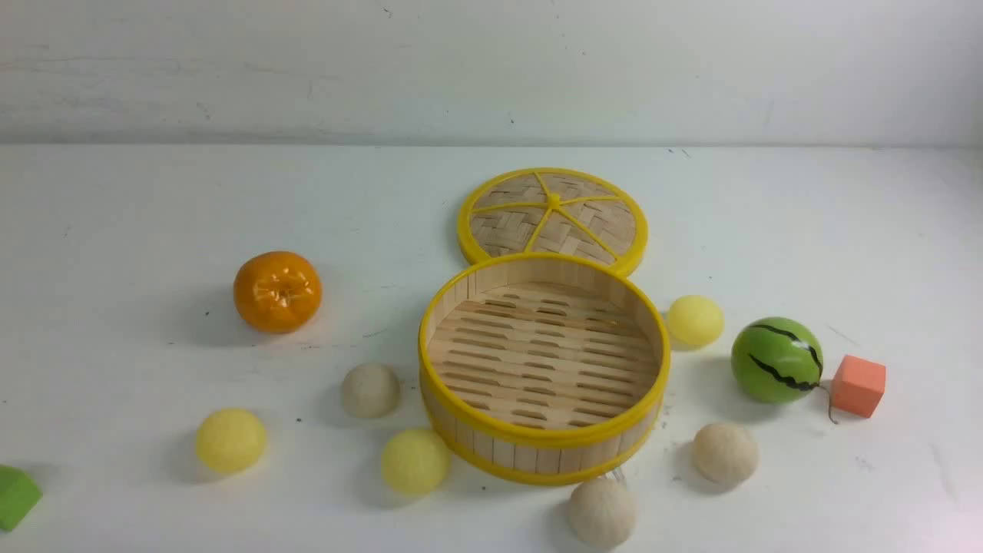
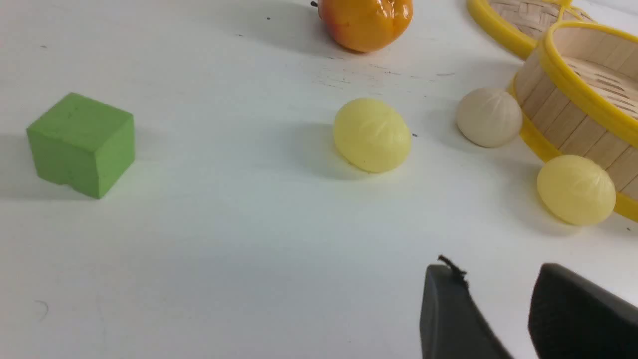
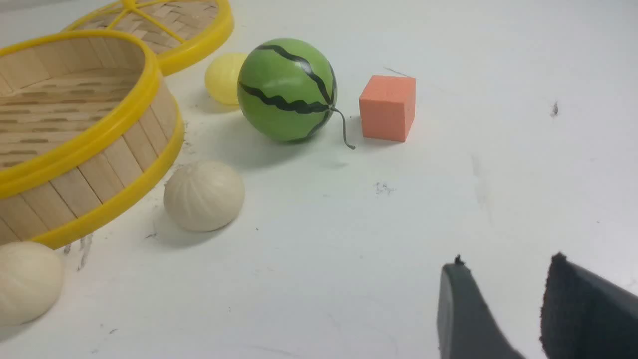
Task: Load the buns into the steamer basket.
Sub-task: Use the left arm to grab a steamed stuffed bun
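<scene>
Bamboo steamer basket [image 1: 537,455] sits bare inside, buns [image 1: 370,390] [image 1: 230,440] [image 1: 415,461] [image 1: 695,320] [image 1: 725,453] [image 1: 601,512] outside; both end effectors [image 2: 496,271] [image 3: 506,264] apart.

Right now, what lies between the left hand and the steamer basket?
One pale yellow bun lies between the left hand and the steamer basket, close against the basket's wall. The left wrist view shows this.

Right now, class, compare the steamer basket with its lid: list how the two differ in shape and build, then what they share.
The basket is a deep tub with upright slat walls; the lid is a flat disc. The basket's floor is slotted slats; the lid is woven and crossed by yellow spokes. The basket sits nearer the robot; the lid lies flat just behind it. Both are round, bamboo-coloured and yellow-rimmed.
</scene>
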Controlling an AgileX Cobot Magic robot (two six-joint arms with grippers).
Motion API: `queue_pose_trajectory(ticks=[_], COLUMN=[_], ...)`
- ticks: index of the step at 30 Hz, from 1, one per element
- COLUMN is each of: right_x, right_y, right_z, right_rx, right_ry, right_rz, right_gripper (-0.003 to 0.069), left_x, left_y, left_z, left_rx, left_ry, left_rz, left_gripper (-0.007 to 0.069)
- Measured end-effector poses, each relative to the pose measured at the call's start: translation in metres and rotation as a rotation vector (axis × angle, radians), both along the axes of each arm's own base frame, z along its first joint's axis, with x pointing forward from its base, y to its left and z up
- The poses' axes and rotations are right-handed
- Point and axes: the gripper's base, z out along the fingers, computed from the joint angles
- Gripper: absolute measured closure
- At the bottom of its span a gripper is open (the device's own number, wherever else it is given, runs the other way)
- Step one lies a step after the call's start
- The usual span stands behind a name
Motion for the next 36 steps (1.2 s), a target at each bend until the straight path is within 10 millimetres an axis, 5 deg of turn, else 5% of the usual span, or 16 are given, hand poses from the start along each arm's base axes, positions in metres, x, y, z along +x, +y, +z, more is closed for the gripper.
queue_pose_trajectory(ticks=[25, 29, 32, 36], right_x=[0.0, 0.0, 0.0, 0.0], right_y=[0.0, 0.0, 0.0, 0.0], right_z=[0.0, 0.0, 0.0, 0.0], right_rx=[0.0, 0.0, 0.0, 0.0], right_ry=[0.0, 0.0, 0.0, 0.0], right_rz=[0.0, 0.0, 0.0, 0.0], right_gripper=[0.042, 0.042, 0.042, 0.042], left_x=[0.0, 0.002, 0.003, 0.004], left_y=[0.0, -0.003, -0.003, 0.003], left_z=[0.001, 0.01, 0.021, 0.032], left_rx=[-0.006, -0.253, -0.616, -0.765], left_ry=[-0.009, -0.067, -0.123, -0.232], left_rz=[0.002, 0.029, 0.081, 0.127], left_gripper=[0.0386, 0.0386, 0.0386, 0.0402])
